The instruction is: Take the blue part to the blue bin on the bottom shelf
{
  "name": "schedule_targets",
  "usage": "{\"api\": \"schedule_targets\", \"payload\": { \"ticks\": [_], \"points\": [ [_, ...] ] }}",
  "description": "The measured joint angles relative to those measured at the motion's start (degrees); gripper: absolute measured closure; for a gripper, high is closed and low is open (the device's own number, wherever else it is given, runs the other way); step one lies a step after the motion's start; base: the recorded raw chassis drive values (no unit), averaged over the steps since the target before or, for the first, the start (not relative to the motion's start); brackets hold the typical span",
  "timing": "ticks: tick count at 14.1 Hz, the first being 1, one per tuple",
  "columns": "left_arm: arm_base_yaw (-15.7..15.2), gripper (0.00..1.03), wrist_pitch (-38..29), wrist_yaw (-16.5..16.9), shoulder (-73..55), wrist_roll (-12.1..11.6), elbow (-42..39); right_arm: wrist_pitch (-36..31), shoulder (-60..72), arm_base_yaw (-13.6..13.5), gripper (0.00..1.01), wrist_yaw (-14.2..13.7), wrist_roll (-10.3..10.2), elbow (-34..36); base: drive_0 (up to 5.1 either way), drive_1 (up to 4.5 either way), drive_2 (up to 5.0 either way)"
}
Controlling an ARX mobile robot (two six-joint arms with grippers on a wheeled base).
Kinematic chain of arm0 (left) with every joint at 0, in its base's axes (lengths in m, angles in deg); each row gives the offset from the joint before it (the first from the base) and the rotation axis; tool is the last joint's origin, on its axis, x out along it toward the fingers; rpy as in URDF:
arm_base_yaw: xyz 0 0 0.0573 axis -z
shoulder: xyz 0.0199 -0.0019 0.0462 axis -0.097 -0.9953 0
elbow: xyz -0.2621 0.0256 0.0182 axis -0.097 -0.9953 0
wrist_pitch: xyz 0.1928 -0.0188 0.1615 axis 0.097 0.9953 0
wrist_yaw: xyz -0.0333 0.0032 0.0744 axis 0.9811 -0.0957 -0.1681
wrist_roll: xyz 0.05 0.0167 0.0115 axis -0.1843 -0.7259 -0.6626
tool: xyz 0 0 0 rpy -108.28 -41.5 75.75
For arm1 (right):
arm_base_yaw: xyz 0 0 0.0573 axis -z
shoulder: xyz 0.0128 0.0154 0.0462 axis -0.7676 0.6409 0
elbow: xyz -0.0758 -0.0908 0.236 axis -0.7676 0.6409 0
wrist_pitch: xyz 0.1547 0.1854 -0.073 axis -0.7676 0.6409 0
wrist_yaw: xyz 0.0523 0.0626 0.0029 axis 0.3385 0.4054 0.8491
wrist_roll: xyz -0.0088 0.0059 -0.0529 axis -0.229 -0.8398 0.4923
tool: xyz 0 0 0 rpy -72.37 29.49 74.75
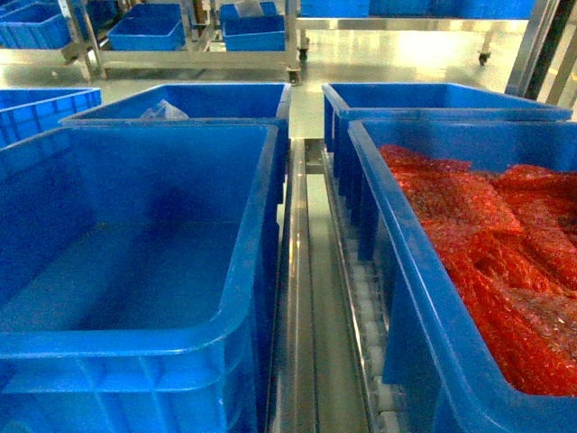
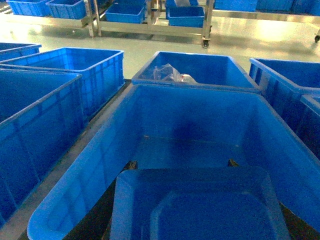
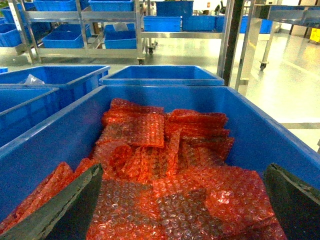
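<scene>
**Carrying step: hovering short of the blue bin, release coming up**

Nearest, in the left wrist view: gripping what is looking like the blue part (image 2: 200,210), a blurred blue blocky shape filling the space between the two dark finger tips of the left claw (image 2: 182,163); narrowed onto it, judging by how the shape is spanning the gap, though too close to the lens for detail. Hanging just outside the near wall of the blue bin (image 1: 252,225), with nothing showing on its floor. So, probably sitting at the carry-and-place stage, with the drop not yet made.

Alongside: spreading wide and holding nothing, the right claw (image 3: 183,170), poised over the like crate of red bubble-wrapped bags (image 1: 397,234), out of the way.

Between the two crates: running away from the robot, the steel rail and white rollers of the bottom shelf (image 1: 306,298).

Further back: standing behind, a crate with clear plastic (image 1: 162,110).

Next, by this reading: moving in over the near wall, lowering slightly toward the bin floor, keeping clear of the rim, then opening the left fingers.
</scene>
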Motion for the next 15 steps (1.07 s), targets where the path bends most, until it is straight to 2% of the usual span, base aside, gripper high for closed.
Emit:
{"api": "schedule_targets", "payload": {
  "ticks": [10,15],
  "points": [
    [0.0,0.60,0.1,0.0,0.2,0.0,0.0,0.0,0.0,0.0,0.03,0.0,0.0,0.0,-0.1,3.95,-4.2],
    [0.0,0.60,0.1,0.0,0.2,0.0,0.0,0.0,0.0,0.0,0.03,0.0,0.0,0.0,0.0,0.00,0.0]
  ]
}}
